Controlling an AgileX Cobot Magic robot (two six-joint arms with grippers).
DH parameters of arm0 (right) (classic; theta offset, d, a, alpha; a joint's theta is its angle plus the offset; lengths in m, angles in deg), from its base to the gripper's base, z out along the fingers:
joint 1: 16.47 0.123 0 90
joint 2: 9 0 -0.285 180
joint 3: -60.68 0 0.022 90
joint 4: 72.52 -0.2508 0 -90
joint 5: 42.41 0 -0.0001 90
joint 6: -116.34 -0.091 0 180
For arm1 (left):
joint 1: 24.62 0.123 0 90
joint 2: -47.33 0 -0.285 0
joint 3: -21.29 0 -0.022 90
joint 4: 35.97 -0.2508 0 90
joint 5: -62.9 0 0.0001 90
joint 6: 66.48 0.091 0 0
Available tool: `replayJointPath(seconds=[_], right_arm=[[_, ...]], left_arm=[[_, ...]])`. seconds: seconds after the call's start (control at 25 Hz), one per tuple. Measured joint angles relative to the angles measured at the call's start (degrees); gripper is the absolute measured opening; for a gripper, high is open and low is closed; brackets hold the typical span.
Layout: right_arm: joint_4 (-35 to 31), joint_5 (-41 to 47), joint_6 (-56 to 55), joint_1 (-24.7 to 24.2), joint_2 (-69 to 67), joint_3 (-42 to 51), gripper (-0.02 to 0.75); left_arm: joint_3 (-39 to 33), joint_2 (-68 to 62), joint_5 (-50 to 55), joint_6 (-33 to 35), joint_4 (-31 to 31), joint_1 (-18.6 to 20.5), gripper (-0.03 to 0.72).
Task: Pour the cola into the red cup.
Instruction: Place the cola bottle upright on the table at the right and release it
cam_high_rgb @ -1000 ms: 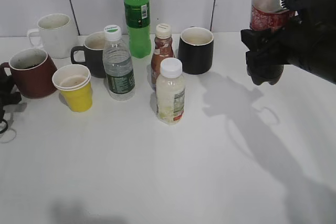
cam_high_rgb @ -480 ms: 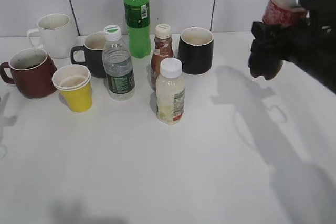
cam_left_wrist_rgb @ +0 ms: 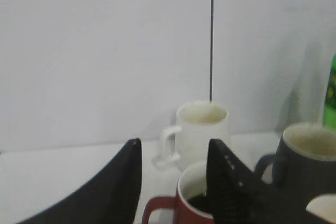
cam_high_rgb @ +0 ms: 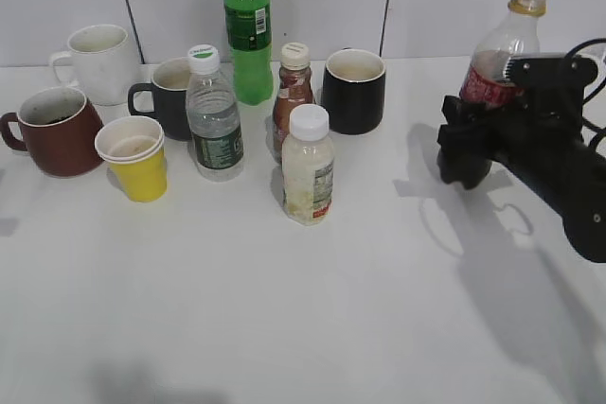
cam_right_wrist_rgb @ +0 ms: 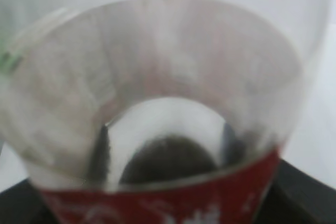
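The cola bottle (cam_high_rgb: 492, 71), clear with a red label and a yellowish neck ring, is held tilted above the right of the table, and my right gripper (cam_high_rgb: 469, 144) is shut on its lower body. In the right wrist view the bottle (cam_right_wrist_rgb: 157, 103) fills the frame, with dark cola low inside. The red cup (cam_high_rgb: 55, 131) stands at the far left with dark liquid in it. In the left wrist view my open, empty left gripper (cam_left_wrist_rgb: 173, 153) frames the red cup (cam_left_wrist_rgb: 181, 203) from behind. The left gripper is out of the exterior view.
A white mug (cam_high_rgb: 97, 61), dark grey mug (cam_high_rgb: 169, 94), yellow paper cup (cam_high_rgb: 134, 156), water bottle (cam_high_rgb: 213, 115), green bottle (cam_high_rgb: 247, 26), small brown bottle (cam_high_rgb: 292, 94), white-capped milky bottle (cam_high_rgb: 308, 166) and black mug (cam_high_rgb: 353, 90) crowd the back left and middle.
My right gripper has lowered the cola bottle from high at the right toward the table. The left gripper has pulled away from the red cup and left the exterior view.
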Motion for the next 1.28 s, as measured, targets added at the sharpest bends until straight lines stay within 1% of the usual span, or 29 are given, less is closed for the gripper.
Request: replayJointPath(seconds=[0.24, 0.52, 0.6, 0.68, 0.72, 0.88, 0.96, 1.0, 1.08, 1.16, 1.28], right_arm=[[0.24, -0.29, -2.37, 0.0, -2.26, 0.05, 0.483], [2.83, -0.66, -2.53, 0.0, -2.51, 0.05, 0.484], [3.23, -0.77, -2.59, 0.0, -2.51, 0.05, 0.534], [3.5, -1.04, -2.59, 0.0, -2.44, 0.05, 0.603], [3.56, -1.17, -2.5, 0.0, -2.2, 0.05, 0.621], [3.62, -1.19, -0.31, 0.0, 0.62, 0.05, 0.644], [3.62, -0.34, 0.54, 0.0, 3.69, 0.05, 0.647], [3.62, 0.6, 0.54, 0.0, 6.02, 0.05, 0.648], [3.62, 6.22, 0.9, 0.0, 11.71, -0.65, 0.648], [3.78, 14.91, 1.02, 0.0, 19.25, -2.29, 0.648], [5.93, 30.14, 1.07, 0.0, 29.88, -4.9, 0.638]], left_arm=[[-0.02, 6.91, 5.04, -2.18, -0.23, 0.0, 0.321], [-0.02, 8.75, 5.46, -3.01, -0.42, 0.0, 0.321], [-0.02, 8.75, 5.53, -3.06, -0.72, 0.0, 0.321], [-0.02, 8.75, 5.58, -3.12, -1.25, 0.0, 0.321], [-0.02, 8.75, 5.66, -3.19, -1.41, 0.0, 0.321], [-0.02, 8.75, 5.72, -3.26, -1.68, -0.04, 0.321], [0.17, 9.34, 6.71, -5.12, -2.34, -0.04, 0.321], [0.67, 10.12, 8.84, -6.54, -3.15, -0.04, 0.321], [3.06, 12.83, 15.81, -9.68, -5.73, -0.04, 0.321], [6.31, 17.1, 25.47, -13.61, -7.43, -0.64, 0.321], [11.6, 24.49, 41.64, -15.92, -7.7, -3.23, 0.321]])
